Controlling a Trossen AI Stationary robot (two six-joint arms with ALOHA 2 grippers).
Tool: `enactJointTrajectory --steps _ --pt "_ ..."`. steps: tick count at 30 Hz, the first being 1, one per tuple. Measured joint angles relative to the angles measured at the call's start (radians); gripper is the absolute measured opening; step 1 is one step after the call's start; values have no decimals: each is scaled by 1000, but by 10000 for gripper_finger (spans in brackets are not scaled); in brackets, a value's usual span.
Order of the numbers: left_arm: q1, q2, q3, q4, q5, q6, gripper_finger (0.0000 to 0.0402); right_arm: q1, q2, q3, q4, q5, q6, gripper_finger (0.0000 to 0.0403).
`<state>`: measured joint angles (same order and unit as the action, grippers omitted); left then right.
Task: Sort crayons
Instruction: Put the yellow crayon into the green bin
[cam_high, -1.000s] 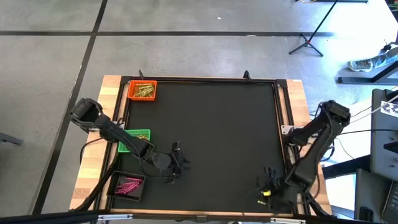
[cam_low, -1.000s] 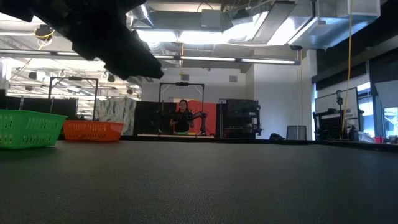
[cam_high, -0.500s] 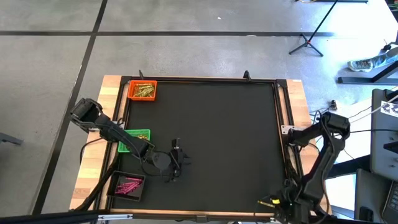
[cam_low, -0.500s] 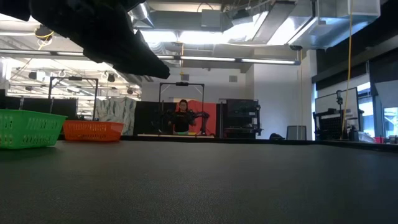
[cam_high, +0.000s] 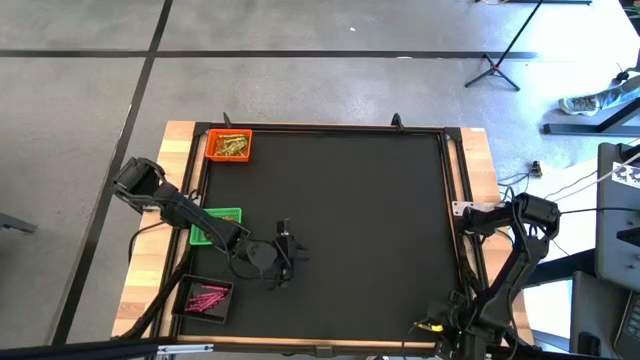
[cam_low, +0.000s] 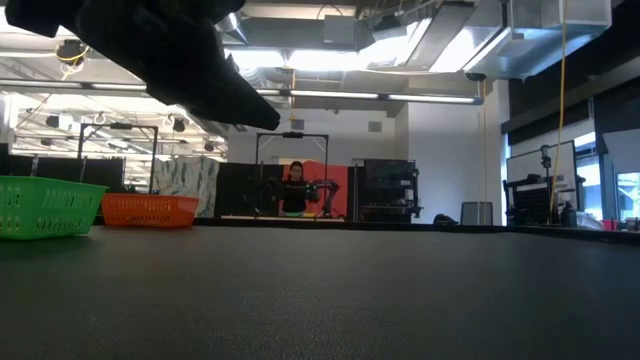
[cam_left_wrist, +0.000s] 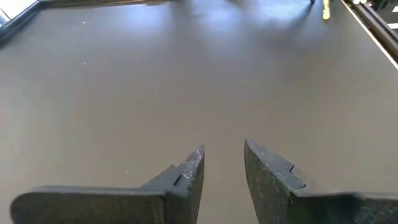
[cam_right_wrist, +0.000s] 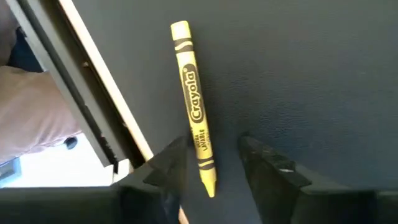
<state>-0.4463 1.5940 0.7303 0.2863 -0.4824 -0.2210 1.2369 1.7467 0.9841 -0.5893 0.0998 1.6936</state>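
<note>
A yellow crayon (cam_right_wrist: 193, 106) lies flat on the black mat near the table's near right corner, and it is a small yellow spot in the high view (cam_high: 431, 325). My right gripper (cam_right_wrist: 214, 165) points down over it, open, with one finger on each side of the crayon's pointed end. My left gripper (cam_left_wrist: 222, 168) hangs open over the mat (cam_high: 340, 220) near the left trays (cam_high: 282, 262), with nothing between its fingers. Gold crayons lie in the orange tray (cam_high: 228, 146) and pink ones in the black tray (cam_high: 207, 298). My right gripper comes from above and straddles the crayon's pointed end (cam_right_wrist: 208, 177), its fingers across the crayon. One finger (cam_right_wrist: 168, 165) stands very close to the wrapper; whether it touches, I cannot tell. The crayon lies flat on the mat.
A green tray (cam_high: 215, 225) sits between the orange and black trays along the mat's left side. The mat's raised frame rail (cam_right_wrist: 93, 93) runs close beside the crayon. In the low view, a person (cam_low: 293, 190) stands far behind the table.
My right gripper has moved down and toward the table's near edge, into the near right corner, rolling its wrist as it went. My left gripper has stayed in place and turned a little.
</note>
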Motion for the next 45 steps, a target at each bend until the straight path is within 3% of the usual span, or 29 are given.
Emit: enactJointTrajectory --steps 10,17,23,28,33,39,45 --pt "15 0 0 0 0 6 98 2 1 -2 -34 35 -25 14" --pt "15 0 0 0 4 6 98 -2 4 -3 -31 92 -54 37" --pt "15 0 0 2 18 7 98 -11 -13 -2 -36 163 -94 8" --pt "21 -2 0 38 2 46 99 -42 -33 5 -25 253 -142 14" --pt "20 -2 0 4 32 45 123 -129 -33 5 24 293 -363 5" --pt "18 -2 0 -4 32 8 158 -269 -34 6 75 437 -762 5" --pt "-28 -2 0 -9 28 19 158 -435 -34 -15 190 417 -1067 6"
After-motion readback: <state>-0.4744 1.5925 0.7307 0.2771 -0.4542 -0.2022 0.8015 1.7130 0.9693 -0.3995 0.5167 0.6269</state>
